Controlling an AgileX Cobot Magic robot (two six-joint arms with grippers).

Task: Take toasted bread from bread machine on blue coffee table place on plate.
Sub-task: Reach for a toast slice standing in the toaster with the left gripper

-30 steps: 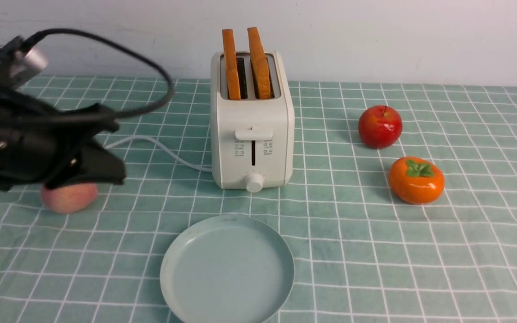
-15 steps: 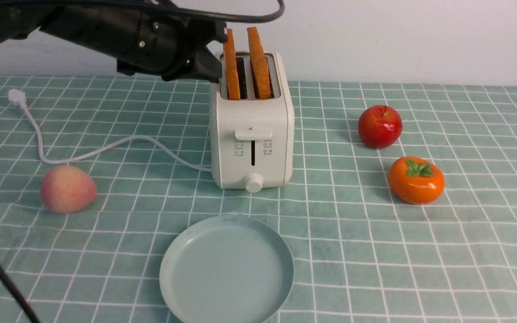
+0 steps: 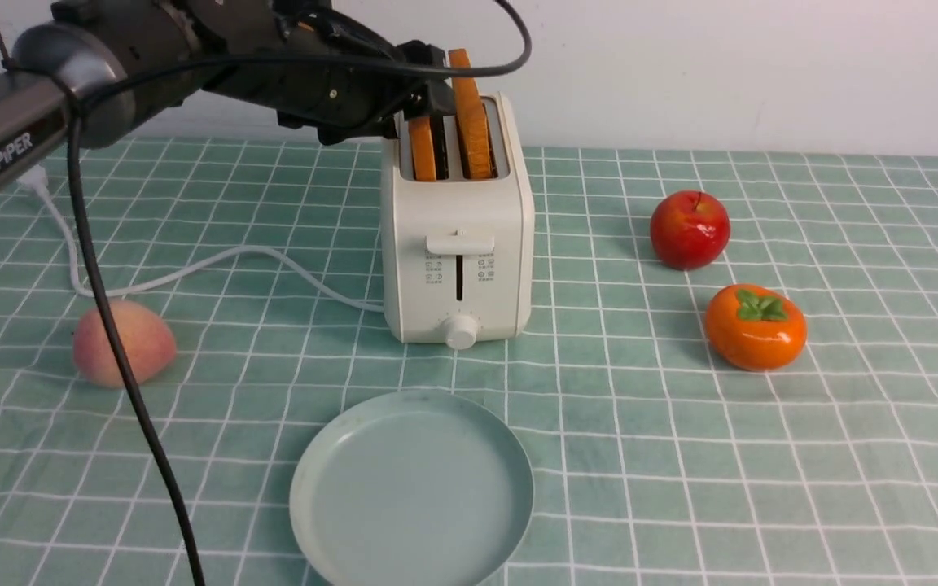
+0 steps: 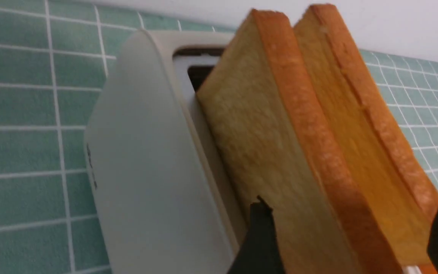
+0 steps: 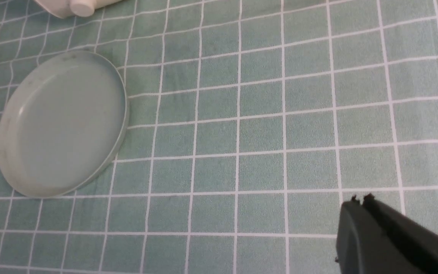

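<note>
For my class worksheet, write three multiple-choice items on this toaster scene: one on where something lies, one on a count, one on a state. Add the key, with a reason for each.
1. Where does the plate lie relative to the bread machine?
A. In front of it, nearer the camera.
B. Behind it, against the wall.
C. On top of it.

2. How many slices of toasted bread stand in the slots?
A. One.
B. Two.
C. Three.

3. What is the state of the left pincer?
A. Shut on an apple.
B. Lying in the plate.
C. Open, at the top of the slices.

Key:
1 A, the front view shows the plate on the cloth on the machine's lever side.
2 B, one slice stands in each of the two slots.
3 C, the left wrist view shows its two fingers spread apart by the bread.
</note>
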